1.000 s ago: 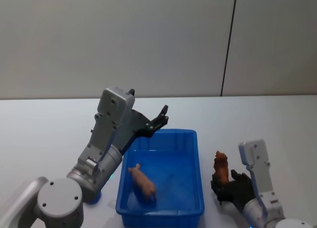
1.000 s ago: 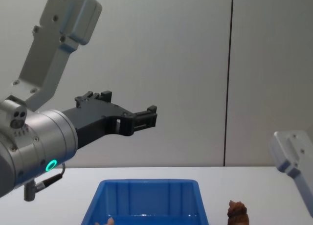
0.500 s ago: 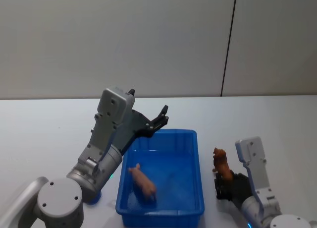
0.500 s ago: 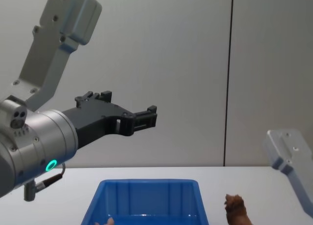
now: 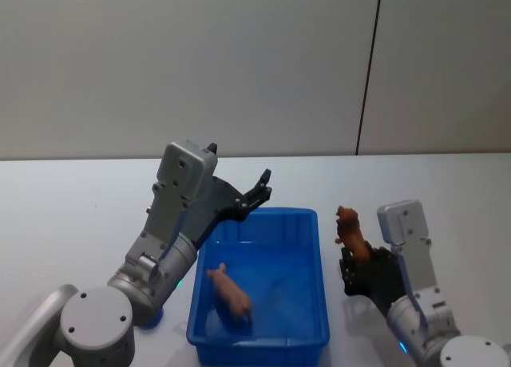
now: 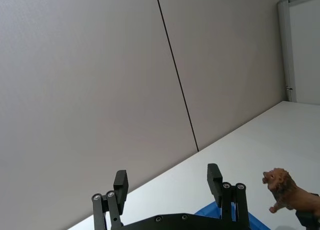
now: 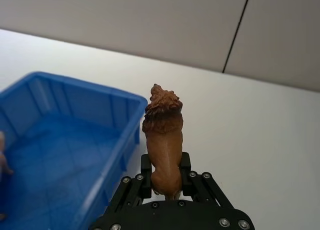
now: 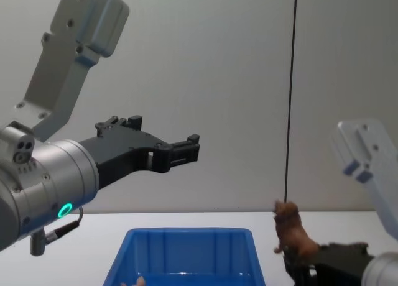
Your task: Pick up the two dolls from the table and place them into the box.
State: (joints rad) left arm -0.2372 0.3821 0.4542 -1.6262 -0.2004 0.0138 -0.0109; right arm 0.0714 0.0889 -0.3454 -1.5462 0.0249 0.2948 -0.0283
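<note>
The head camera looks down on the rectangular bright blue plastic bin, beneath the left gripper and just beside the right gripper; the lower chest camera looks level across that bin's far rim. Each wrist camera sits close behind its gripper, both catching the reddish-brown lion figurine.

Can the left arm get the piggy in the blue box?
Probably yes. The left gripper hangs open above the far rim of the box, with nothing between it and the pink pig on the box floor. The right gripper holds the brown doll beside the box.
</note>
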